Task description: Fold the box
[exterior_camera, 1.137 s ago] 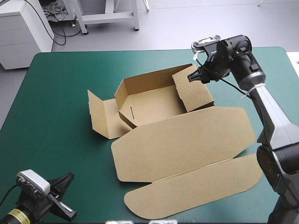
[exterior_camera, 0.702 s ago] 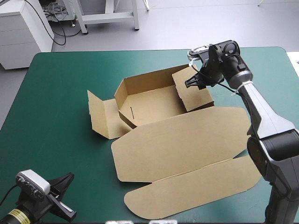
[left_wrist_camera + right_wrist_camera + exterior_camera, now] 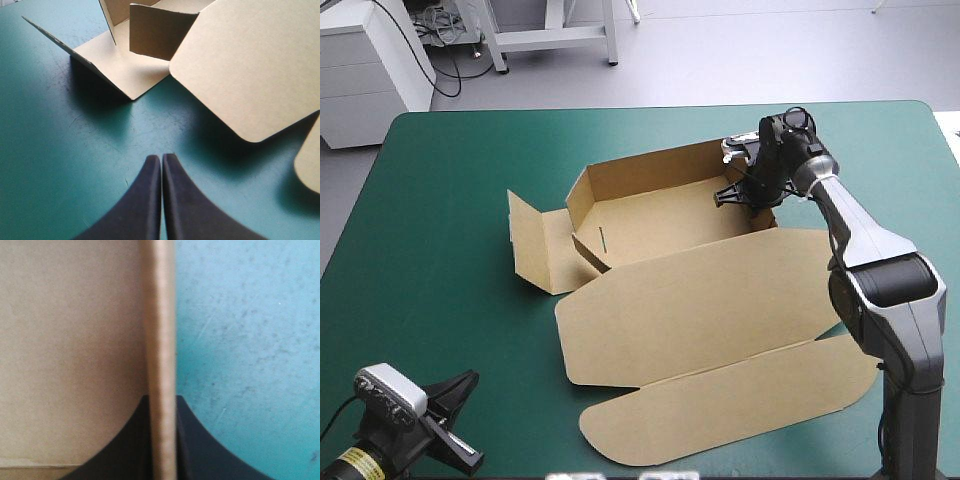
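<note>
Brown board, the box (image 3: 710, 300) sits on the tabletop (image 3: 440, 180), walls up, lid flat nearer me. The right claw (image 3: 748, 192) pinches its right wall; the left claw (image 3: 161, 157) is closed, empty, at the near-left corner.

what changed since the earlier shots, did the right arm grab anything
The right gripper came down and in toward the box and took hold of its right end flap. The flap leaned inward earlier and now stands raised between the fingers. Unchanged: the left gripper shut and idle over the teal-green cover, the lid flat, the left end flap open.
</note>
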Robot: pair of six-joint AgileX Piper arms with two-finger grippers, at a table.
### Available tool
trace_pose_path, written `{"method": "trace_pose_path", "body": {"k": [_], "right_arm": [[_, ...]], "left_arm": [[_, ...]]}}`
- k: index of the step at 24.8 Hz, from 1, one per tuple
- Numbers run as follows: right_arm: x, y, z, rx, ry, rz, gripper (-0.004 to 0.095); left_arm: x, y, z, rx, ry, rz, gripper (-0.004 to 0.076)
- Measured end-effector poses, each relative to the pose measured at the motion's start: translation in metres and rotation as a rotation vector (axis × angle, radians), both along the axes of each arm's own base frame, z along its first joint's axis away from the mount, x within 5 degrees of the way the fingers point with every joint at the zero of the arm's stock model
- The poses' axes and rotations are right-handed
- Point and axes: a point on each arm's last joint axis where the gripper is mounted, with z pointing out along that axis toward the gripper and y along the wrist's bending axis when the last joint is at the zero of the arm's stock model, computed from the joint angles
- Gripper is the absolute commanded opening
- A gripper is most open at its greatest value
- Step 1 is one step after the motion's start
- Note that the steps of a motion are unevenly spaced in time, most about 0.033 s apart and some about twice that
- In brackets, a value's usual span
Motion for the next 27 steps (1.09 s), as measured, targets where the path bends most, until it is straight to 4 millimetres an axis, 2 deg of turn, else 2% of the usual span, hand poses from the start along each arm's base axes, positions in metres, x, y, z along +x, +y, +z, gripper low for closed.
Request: {"method": "trace_pose_path", "body": {"k": [3, 7, 14, 17, 19, 21, 23, 25, 27], "right_arm": [[-0.002, 0.000, 0.005, 0.002, -0.008, -0.001, -0.0017], [-0.008, -0.003, 0.027, 0.003, -0.062, -0.003, -0.0018], [-0.044, -0.014, 0.108, 0.020, -0.247, -0.006, -0.0018], [-0.074, -0.023, 0.154, 0.022, -0.362, -0.011, -0.0018], [-0.088, -0.027, 0.174, 0.022, -0.413, -0.014, -0.0018], [-0.107, -0.033, 0.196, 0.029, -0.476, -0.018, -0.0018], [-0.122, -0.037, 0.212, 0.029, -0.523, -0.022, -0.0018], [-0.134, -0.041, 0.223, 0.030, -0.555, -0.025, -0.0018], [-0.142, -0.042, 0.228, 0.032, -0.571, -0.023, -0.0018]], "left_arm": [[0.000, 0.000, 0.000, 0.000, 0.000, 0.000, -0.0008], [0.000, 0.000, 0.000, -0.001, 0.000, 0.000, -0.0008], [0.000, 0.000, 0.000, -0.005, 0.003, 0.002, -0.0008], [0.000, 0.000, 0.000, -0.013, 0.007, 0.007, 0.0020], [0.000, 0.000, 0.000, -0.015, 0.009, 0.008, 0.0071], [0.000, 0.000, 0.000, -0.019, 0.011, 0.010, 0.0218], [0.000, 0.000, 0.000, -0.019, 0.011, 0.010, 0.0452], [0.000, 0.000, 0.000, -0.020, 0.012, 0.010, 0.0492], [0.000, 0.000, 0.000, -0.020, 0.012, 0.010, 0.0482]]}}
